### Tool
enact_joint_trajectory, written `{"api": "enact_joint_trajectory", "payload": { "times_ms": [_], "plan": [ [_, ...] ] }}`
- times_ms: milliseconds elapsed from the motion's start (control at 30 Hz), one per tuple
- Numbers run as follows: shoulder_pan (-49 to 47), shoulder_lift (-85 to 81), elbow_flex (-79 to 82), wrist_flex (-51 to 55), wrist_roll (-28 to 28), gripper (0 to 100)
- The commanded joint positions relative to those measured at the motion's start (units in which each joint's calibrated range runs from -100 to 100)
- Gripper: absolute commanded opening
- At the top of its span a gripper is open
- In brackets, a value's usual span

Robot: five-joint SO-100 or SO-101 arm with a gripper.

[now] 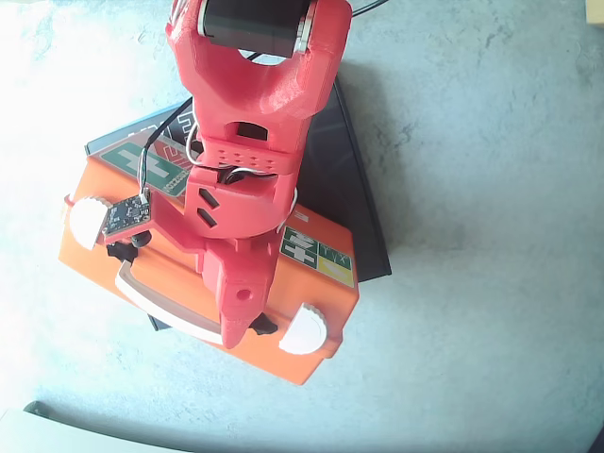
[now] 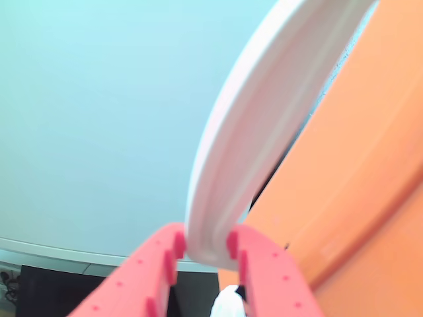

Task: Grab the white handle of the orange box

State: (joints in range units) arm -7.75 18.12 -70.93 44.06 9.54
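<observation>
While the orange box (image 1: 179, 283) lay on a flat black box (image 1: 354, 189), the red gripper (image 2: 206, 246) pinched the white handle (image 2: 264, 125) between both fingers; one white latch (image 1: 304, 328) sat beside it.

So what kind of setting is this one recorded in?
Probably a hobby or home bench, not a lab or factory: a bare, mottled grey surface, a printed-looking red arm whose pincer grips the white handle of an orange box set on a flat black box.
</observation>
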Motion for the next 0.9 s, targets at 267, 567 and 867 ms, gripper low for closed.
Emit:
{"api": "enact_joint_trajectory", "payload": {
  "times_ms": [267, 567, 867],
  "plan": [
    [-0.7, 3.1, 3.9, 25.2, 0.1, 3],
    [-3.5, -0.9, 8.1, 28.7, 0.3, 3],
    [-5.3, -2.9, 11.2, 3.6, -3.4, 31]
  ]
}}
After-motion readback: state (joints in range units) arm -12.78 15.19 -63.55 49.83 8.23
